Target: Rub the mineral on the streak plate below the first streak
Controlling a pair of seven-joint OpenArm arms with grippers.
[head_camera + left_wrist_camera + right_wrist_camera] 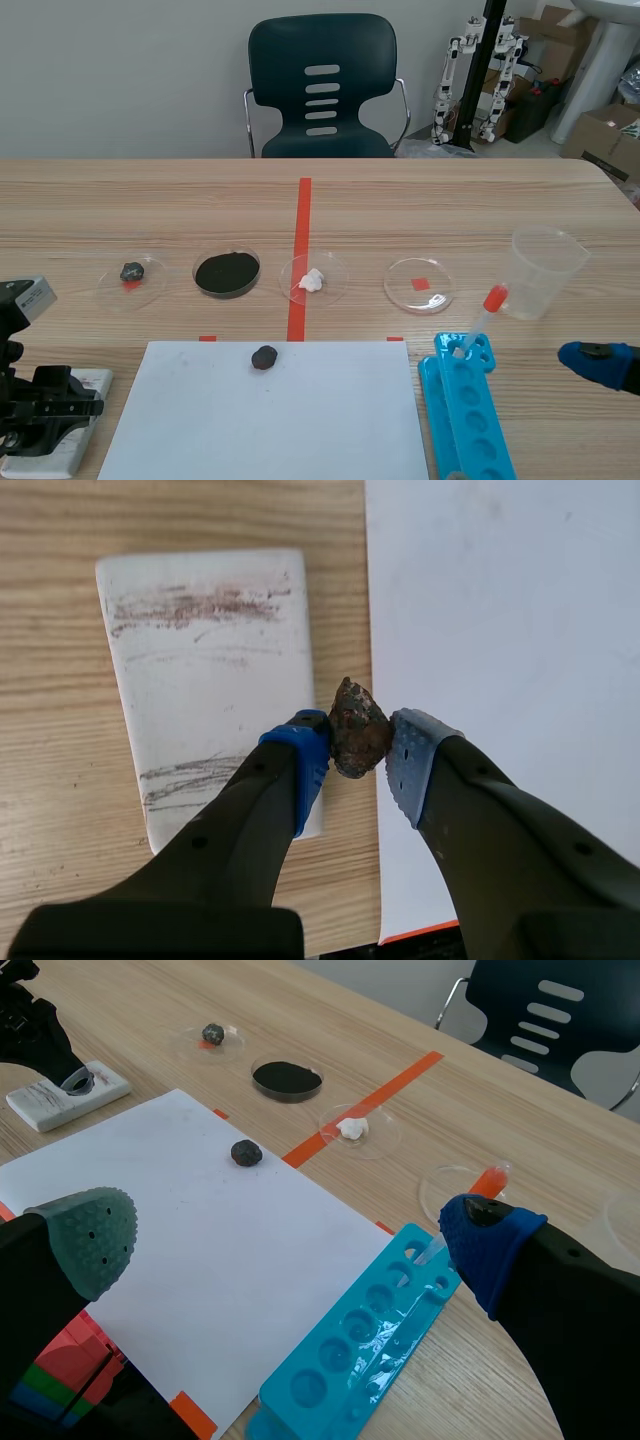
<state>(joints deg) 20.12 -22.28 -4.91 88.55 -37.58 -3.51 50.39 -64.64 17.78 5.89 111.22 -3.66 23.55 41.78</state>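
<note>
A rough brown mineral point(357, 732) is pinched between the blue pads of my left gripper point(358, 748), which is shut on it. It hangs over the near right edge of the white streak plate point(205, 680). The plate carries a reddish-brown streak point(190, 607) at its far end and faint grey streaks point(190, 777) close to the gripper. In the scene view the plate point(48, 456) lies at the table's front left under my left gripper point(72, 405). My right gripper point(290, 1250) is open and holds nothing, raised at the right point(598, 362).
A white paper sheet point(270, 420) with a dark stone point(264, 357) lies in the middle. Behind it stand petri dishes holding a grey rock point(132, 271), black powder point(227, 272) and a white lump point(312, 280). A blue well tray point(465, 415), a dropper point(482, 315) and a plastic cup point(545, 272) are at the right.
</note>
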